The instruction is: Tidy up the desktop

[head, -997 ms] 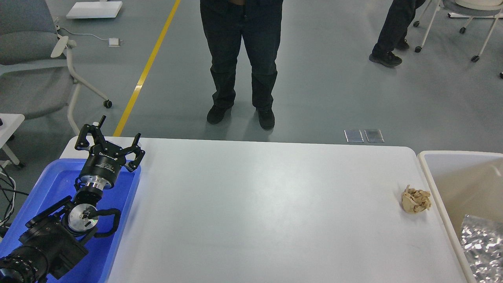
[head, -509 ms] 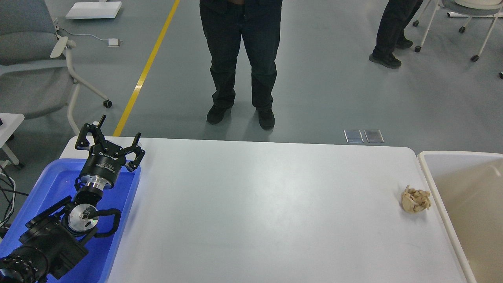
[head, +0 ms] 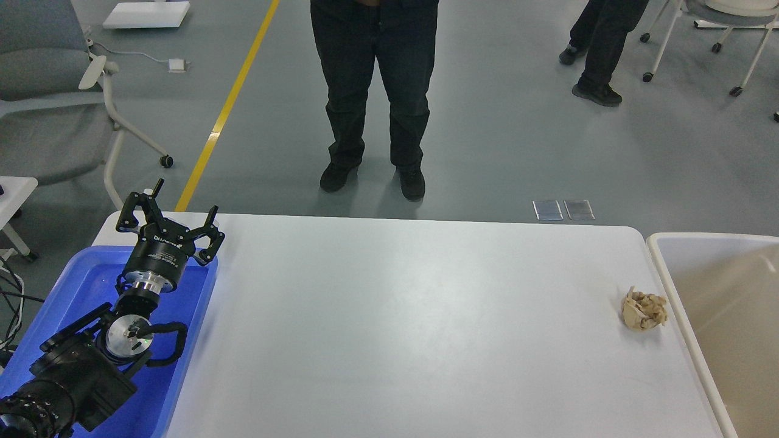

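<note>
The desktop is a wide white tabletop with rounded corners. A crumpled tan paper ball lies on it near the right edge, next to the off-white bin. My left gripper is open and empty. It hovers over the far right corner of the blue tray at the left end of the desktop, far from the paper ball. My right gripper is out of view.
A person in dark trousers stands just beyond the table's far edge. A second person walks at the back right. Grey office chairs stand at the far left and far right. The bin's beige inside shows nothing in it.
A silvery crinkled thing at the bin's lower right a second ago is gone from view. The person at the back right has stepped. My left arm has not moved.
</note>
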